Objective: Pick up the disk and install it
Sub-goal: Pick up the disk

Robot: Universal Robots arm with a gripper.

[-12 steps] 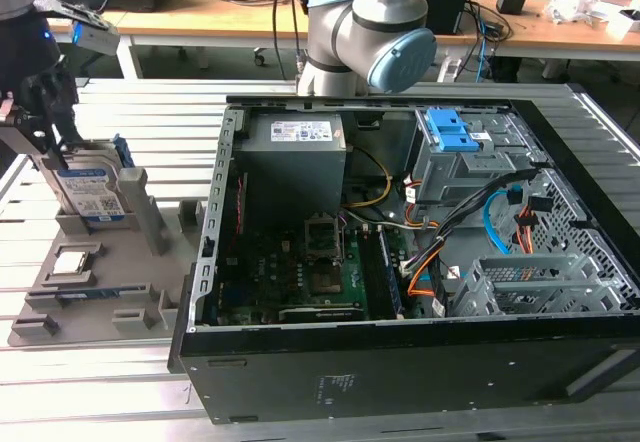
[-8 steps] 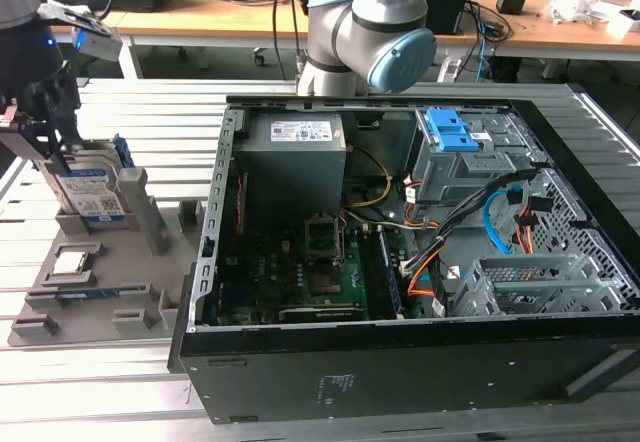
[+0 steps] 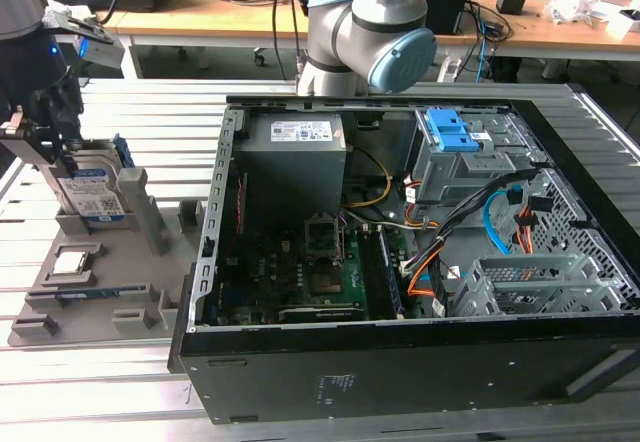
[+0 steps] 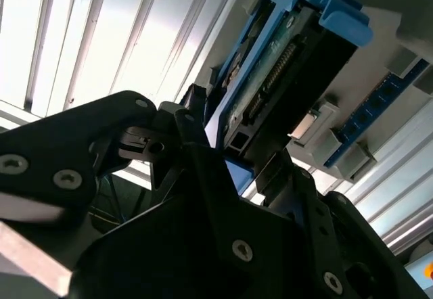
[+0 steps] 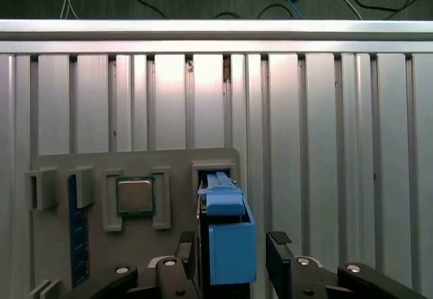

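The gripper [image 3: 45, 147] hangs over the far end of the grey holder tray [image 3: 100, 292] at the exterior view's left, lowered around the disk [image 3: 92, 197], which stands on edge in a slot of that tray; in both wrist views the disk [image 5: 230, 245] with its blue bracket rails sits between the black fingers [image 5: 279, 239], which stand apart and straddle it; a strip of worktop shows between one finger and the bracket, while the other finger lies just beside the disk's face, and contact there cannot be told; in the second wrist view the disk's connector edge [image 4: 284, 62] points toward the gripper [image 4: 233, 143]; beside the gripper on the same tray a square silver chip [image 5: 135, 196] rests in its recess, and beyond that a blue memory stick [image 5: 78, 231]; the tray lies on the ribbed metal worktop [image 5: 338, 143]; well apart from the gripper, the open computer case [image 3: 400, 362] lies on its side, a grey drive bay [image 3: 450, 132] inside
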